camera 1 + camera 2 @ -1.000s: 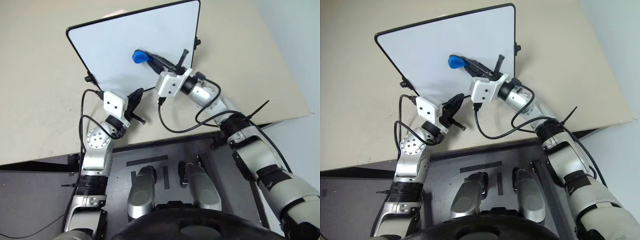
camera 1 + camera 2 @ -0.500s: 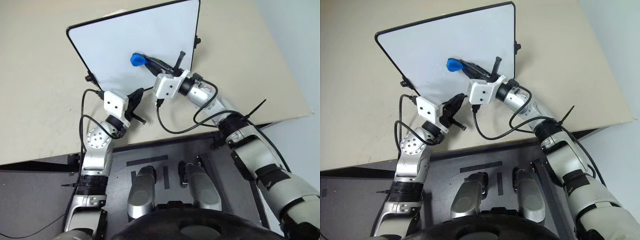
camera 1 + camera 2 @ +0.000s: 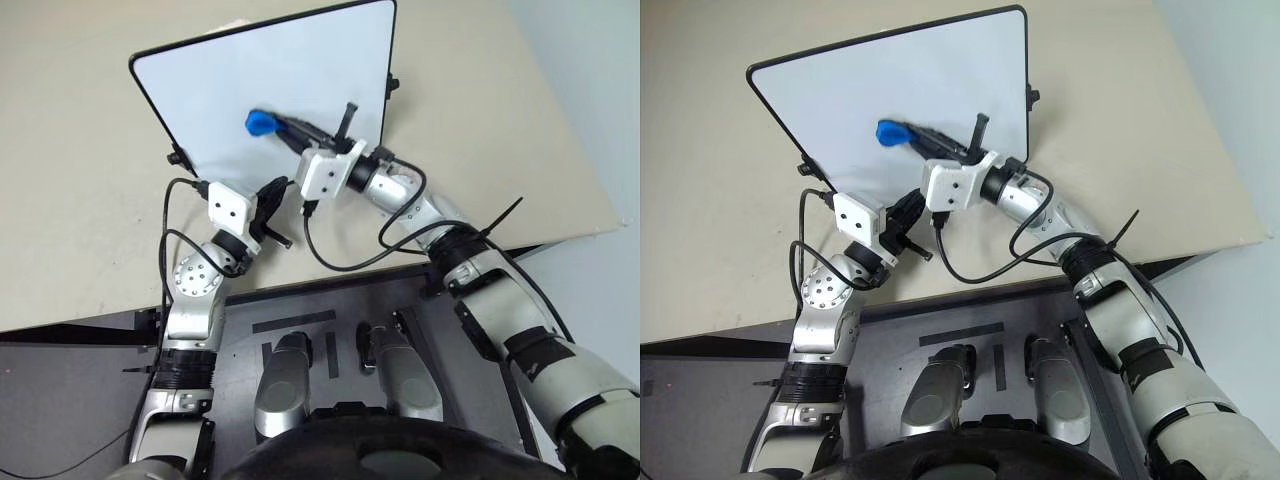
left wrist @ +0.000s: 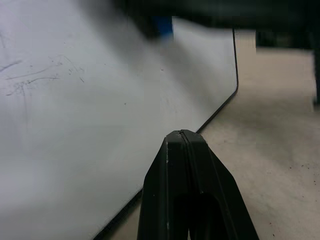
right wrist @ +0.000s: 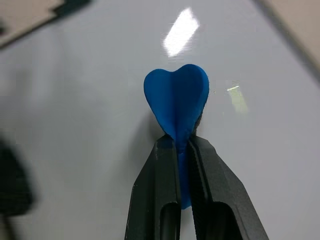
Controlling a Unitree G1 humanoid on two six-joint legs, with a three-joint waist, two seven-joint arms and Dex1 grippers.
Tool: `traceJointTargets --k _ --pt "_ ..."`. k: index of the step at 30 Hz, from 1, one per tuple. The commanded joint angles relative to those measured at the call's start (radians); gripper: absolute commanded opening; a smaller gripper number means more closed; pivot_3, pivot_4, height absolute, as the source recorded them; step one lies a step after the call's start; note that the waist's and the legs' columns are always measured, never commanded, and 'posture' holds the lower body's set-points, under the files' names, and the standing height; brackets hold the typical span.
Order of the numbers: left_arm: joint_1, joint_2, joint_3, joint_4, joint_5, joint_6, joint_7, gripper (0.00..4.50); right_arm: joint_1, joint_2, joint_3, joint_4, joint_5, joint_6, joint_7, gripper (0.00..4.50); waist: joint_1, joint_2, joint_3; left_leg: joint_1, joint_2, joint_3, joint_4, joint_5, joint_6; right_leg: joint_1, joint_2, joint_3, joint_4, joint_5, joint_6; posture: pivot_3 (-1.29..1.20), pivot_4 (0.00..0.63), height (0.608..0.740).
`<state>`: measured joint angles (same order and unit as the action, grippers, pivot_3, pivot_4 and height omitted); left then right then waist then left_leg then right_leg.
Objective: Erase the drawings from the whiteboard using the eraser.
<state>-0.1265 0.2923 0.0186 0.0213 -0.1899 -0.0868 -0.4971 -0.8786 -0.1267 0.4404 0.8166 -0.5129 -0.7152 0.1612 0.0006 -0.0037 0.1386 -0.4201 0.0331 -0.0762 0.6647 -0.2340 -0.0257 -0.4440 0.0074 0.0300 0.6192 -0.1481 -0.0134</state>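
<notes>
**Blue eraser held over the middle of the whiteboard**

The large rectangular white whiteboard with a thin black frame and rounded corners (image 3: 230, 90) lies on a pale beige tabletop (image 3: 480, 130), turned at an angle so that one corner points toward the robot's left arm. Small black knobs stick out from its side edges, one at the right edge (image 3: 393, 83) and one at the lower left edge (image 3: 177, 157).

The right gripper (image 5: 181, 145) reaches in over the board's near edge, its two black fingers clenched tight on the narrow waist of the small bright blue bow-tie-shaped eraser (image 3: 261, 122). The eraser's rounded blue end juts past the fingertips and sits over the board's central area; whether it presses the surface or hangs just above it cannot be told. A white glare mark (image 5: 180, 24) shines on the board just beyond the eraser.

The left gripper (image 4: 183, 134) has its fingers pressed together on nothing, and hovers by the board's near edge, above the beige tabletop just outside the black frame.

In the left wrist view, faint thin grey marks (image 4: 35, 75) show on the white surface, well apart from the eraser. Loose black cables (image 3: 340, 255) loop from both wrists over the table's near edge.
</notes>
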Motion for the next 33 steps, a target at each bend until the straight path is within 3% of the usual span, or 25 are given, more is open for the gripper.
traceJointTargets --k 1,5,17,27,33 --pt "-0.007 -0.003 0.0 -0.015 0.003 -0.015 0.0 0.0 -0.013 0.002 -0.001 -0.003 0.009 0.009 0.014 0.01 0.0 0.0 0.0 0.0 0.0 0.0 0.0 0.0 0.0 0.0 0.0 0.0 0.0 0.0 0.0 0.0 0.15 0.74" --pt "-0.006 -0.002 0.0 -0.016 0.003 -0.015 0.0 0.0 -0.014 -0.003 -0.006 -0.005 0.012 0.009 0.017 0.01 0.0 0.0 0.0 0.0 0.0 0.0 0.0 0.0 0.0 0.0 0.0 0.0 0.0 0.0 0.0 0.0 0.15 0.74" --pt "-0.009 -0.001 -0.001 -0.015 0.004 -0.017 -0.001 0.0 -0.051 -0.066 -0.043 -0.012 -0.046 0.078 -0.192 0.01 0.003 0.0 0.0 0.0 0.0 0.0 0.0 0.0 0.0 0.0 0.0 0.0 0.001 0.004 -0.002 0.0 0.15 0.74" --pt "-0.01 -0.003 -0.002 -0.015 0.004 -0.016 -0.001 0.0 0.004 -0.032 0.021 0.005 -0.01 0.049 -0.025 0.01 0.001 0.0 0.0 0.001 0.0 -0.001 0.0 0.001 0.001 0.0 0.0 0.0 -0.003 0.011 -0.001 0.0 0.15 0.74" --pt "-0.005 0.0 0.002 -0.018 0.001 -0.016 -0.002 0.0 0.061 -0.075 -0.002 -0.065 0.035 0.061 0.098 0.01 0.004 0.0 0.0 -0.001 0.0 -0.001 0.0 0.001 0.001 0.0 0.002 0.0 -0.009 0.009 0.001 0.0 0.15 0.74"
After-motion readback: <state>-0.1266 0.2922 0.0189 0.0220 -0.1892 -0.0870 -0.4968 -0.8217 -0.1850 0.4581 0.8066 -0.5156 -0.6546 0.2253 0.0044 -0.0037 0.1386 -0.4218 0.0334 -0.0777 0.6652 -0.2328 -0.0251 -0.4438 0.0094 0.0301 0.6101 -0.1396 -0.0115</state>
